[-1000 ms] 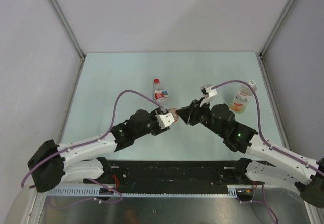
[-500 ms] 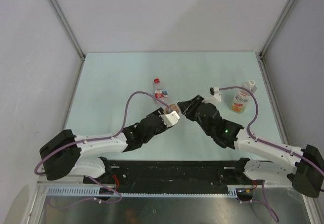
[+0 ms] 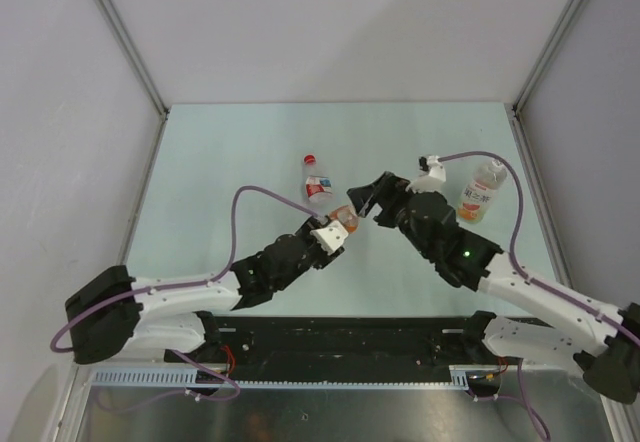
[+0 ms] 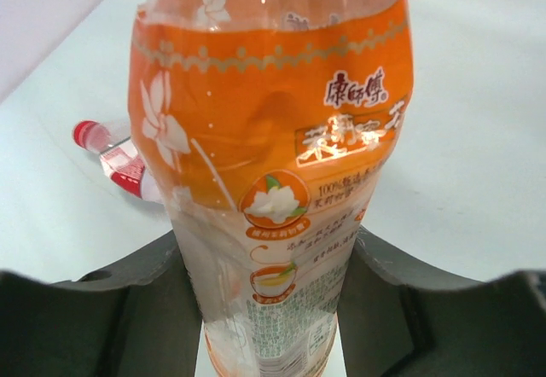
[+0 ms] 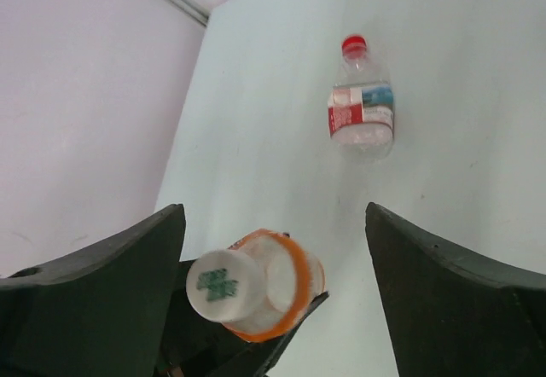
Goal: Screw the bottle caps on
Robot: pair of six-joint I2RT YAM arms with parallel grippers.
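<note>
Pale table (image 3: pixel 220 162), red-capped bottle (image 3: pixel 317 180), white-capped bottle (image 3: pixel 478 192) (right)

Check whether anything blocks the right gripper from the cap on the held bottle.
Nothing visible does: the white cap on the orange bottle sits exposed before the open right gripper; the red-capped bottle lies apart on the table.

Top: high overhead, looking down on table (image 3: pixel 200 162) | left wrist: close on orange bottle (image 4: pixel 273 181) | right wrist: above it; both share red-capped bottle (image 5: pixel 362 104)
</note>
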